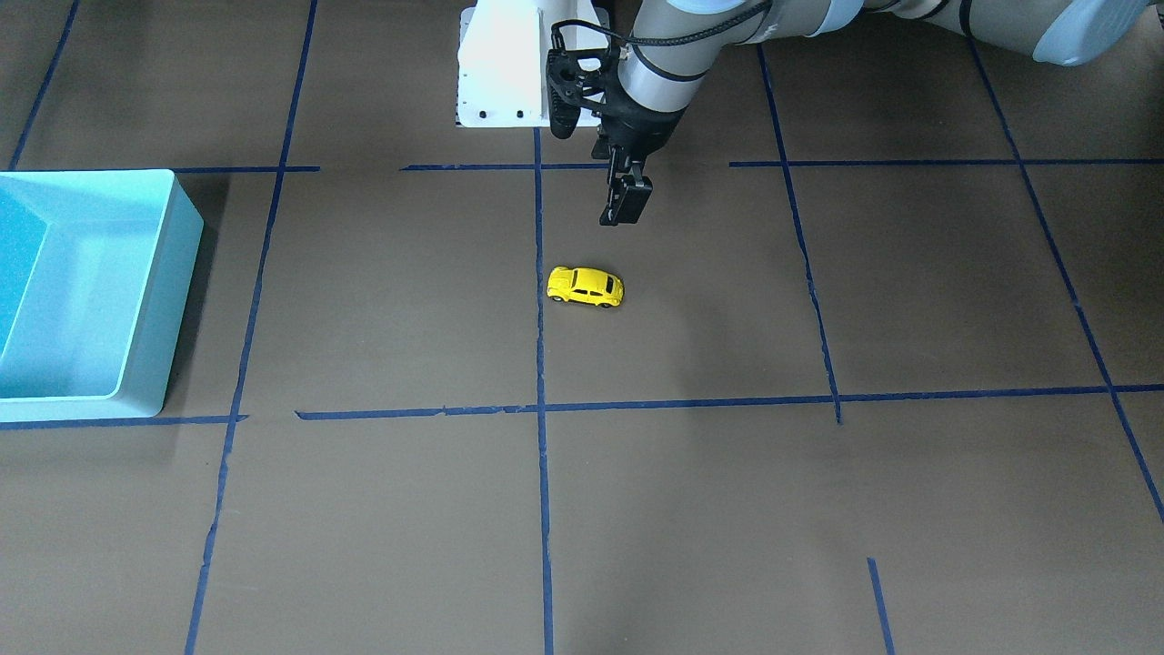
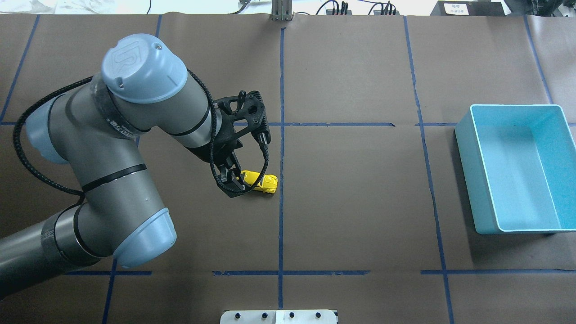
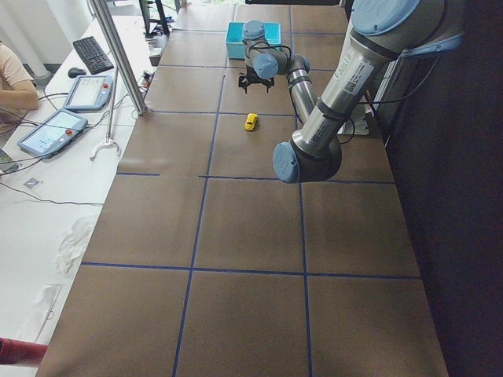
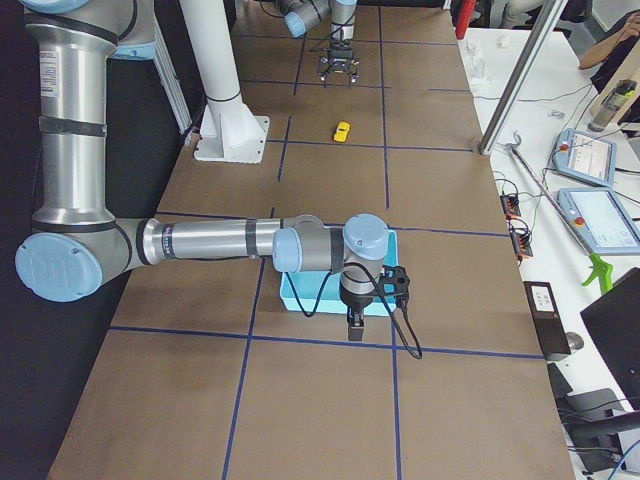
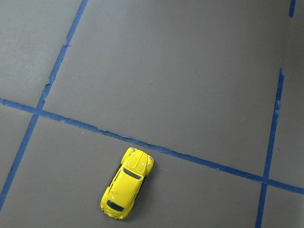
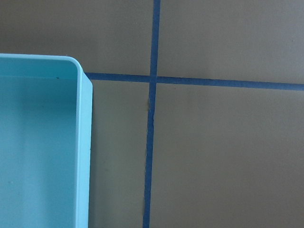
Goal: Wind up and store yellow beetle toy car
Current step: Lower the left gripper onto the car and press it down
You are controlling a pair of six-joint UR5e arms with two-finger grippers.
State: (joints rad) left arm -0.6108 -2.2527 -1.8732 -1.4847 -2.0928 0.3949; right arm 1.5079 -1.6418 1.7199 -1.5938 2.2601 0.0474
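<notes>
The yellow beetle toy car (image 1: 586,286) stands on its wheels on the brown table, next to a blue tape line. It also shows in the overhead view (image 2: 266,182) and in the left wrist view (image 5: 127,183). My left gripper (image 1: 626,211) hangs above the table just on the robot's side of the car, apart from it, and looks open and empty; in the overhead view the gripper (image 2: 231,182) hides the car's rear. My right gripper (image 4: 355,328) shows only in the right side view, over a corner of the light blue bin (image 2: 468,148); I cannot tell whether it is open.
The bin (image 1: 177,273) stands empty at the robot's far right. The white robot base plate (image 1: 500,73) lies behind the left gripper. Blue tape lines cross the table. A metal pole (image 4: 545,60) and teach pendants (image 4: 600,215) stand off the far edge.
</notes>
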